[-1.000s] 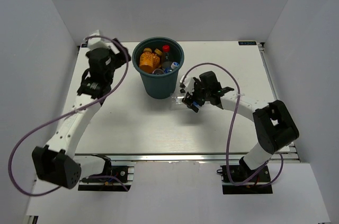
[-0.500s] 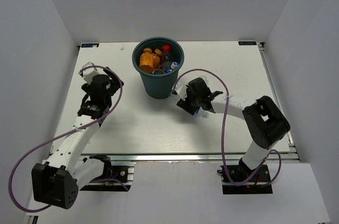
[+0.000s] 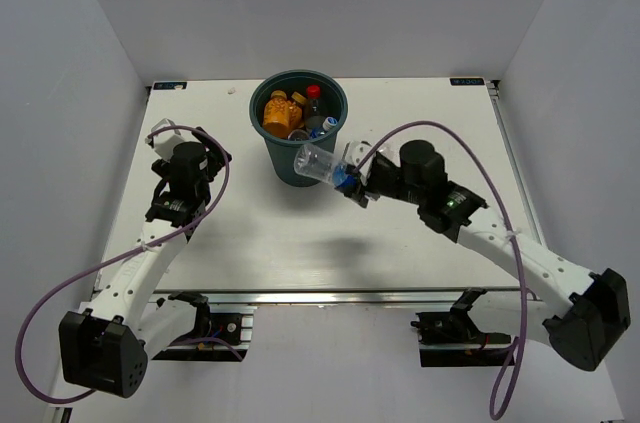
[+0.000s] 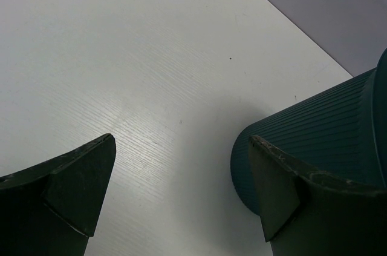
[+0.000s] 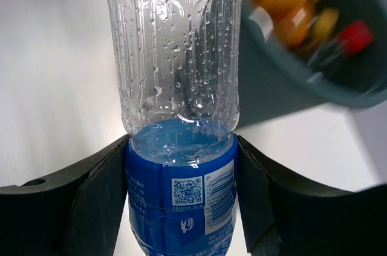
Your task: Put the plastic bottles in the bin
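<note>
Overhead, the right gripper (image 3: 356,181) is clamped on a clear bottle (image 3: 320,164) at its blue-labelled end. The bottle lies nearly level in the air, its clear end in front of the near wall of the bin (image 3: 285,168); whether it touches that wall cannot be told. The bin stands at the far middle of the table (image 3: 420,113). Inside it lie other bottles: an orange bottle (image 3: 277,113) and a red cap (image 3: 313,92) show, the rest too crowded to count. The left arm (image 3: 150,243) is bent to the left of the bin, its fingers too dark to read from above.

From the left wrist, the left gripper (image 4: 181,142) stands wide apart over bare table. The ribbed lower wall of the bin is at the right, cut off by the frame edge.

From the right wrist, 2 dark fingers (image 5: 91,198) press on both sides of the blue label (image 5: 179,198). The bottle's lower end is cut off by the bottom edge, so its cap is not seen. Droplets cover the clear body. The bin's mouth at the upper right is blurred: only orange shapes and a red cap can be made out.
</note>
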Motion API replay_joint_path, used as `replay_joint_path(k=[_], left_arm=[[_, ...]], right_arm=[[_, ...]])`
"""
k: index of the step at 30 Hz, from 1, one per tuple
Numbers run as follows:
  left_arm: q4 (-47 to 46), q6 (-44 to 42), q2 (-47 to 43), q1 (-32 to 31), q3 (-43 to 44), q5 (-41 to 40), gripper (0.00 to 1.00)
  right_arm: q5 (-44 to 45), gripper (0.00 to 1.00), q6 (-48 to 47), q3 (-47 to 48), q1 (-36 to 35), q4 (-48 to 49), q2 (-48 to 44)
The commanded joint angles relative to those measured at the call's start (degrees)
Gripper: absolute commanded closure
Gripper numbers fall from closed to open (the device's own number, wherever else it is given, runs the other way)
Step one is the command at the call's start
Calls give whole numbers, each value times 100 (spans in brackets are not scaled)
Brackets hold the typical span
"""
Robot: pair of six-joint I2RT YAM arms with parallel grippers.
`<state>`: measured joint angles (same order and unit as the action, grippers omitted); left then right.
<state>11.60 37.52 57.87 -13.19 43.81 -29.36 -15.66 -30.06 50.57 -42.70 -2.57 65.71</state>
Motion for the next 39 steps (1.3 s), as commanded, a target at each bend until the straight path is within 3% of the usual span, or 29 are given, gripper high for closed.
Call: replay_joint_path(k=[1,3,4,6,11,17,25,33,39], left_arm=[[-61,-8,-21,45,-57,-17,2],[-78,-43,-38,45,-66,1,2],[-78,-51,-56,45,-74,-8,2],[-70,-122,-91,45,-92,-25,2],[-26,-166,-205,53,-162,-113,2],[71,-183,-241,89,-136,-192,2],[159,-210,-267,97,-127,-280,2],[133,-219,-320,106,-154,-307,2],[97,-219,-267,106,-136,-184,2]], right_arm=[[-386,41,-200,584,-11,749,-165],[-122,44,-551,1173,-11,810,141],[-43,44,-1162,1358,-11,767,291],[325,39,-1772,2075,-11,636,843],[749,36,-3774,4116,-11,-998,2207],[819,26,-4508,5753,-11,-2000,3456],[898,11,-4649,5719,-11,-1782,3765],[661,11,-4596,5368,-11,-1721,3475],[783,11,-4264,5147,-2,-949,3457]])
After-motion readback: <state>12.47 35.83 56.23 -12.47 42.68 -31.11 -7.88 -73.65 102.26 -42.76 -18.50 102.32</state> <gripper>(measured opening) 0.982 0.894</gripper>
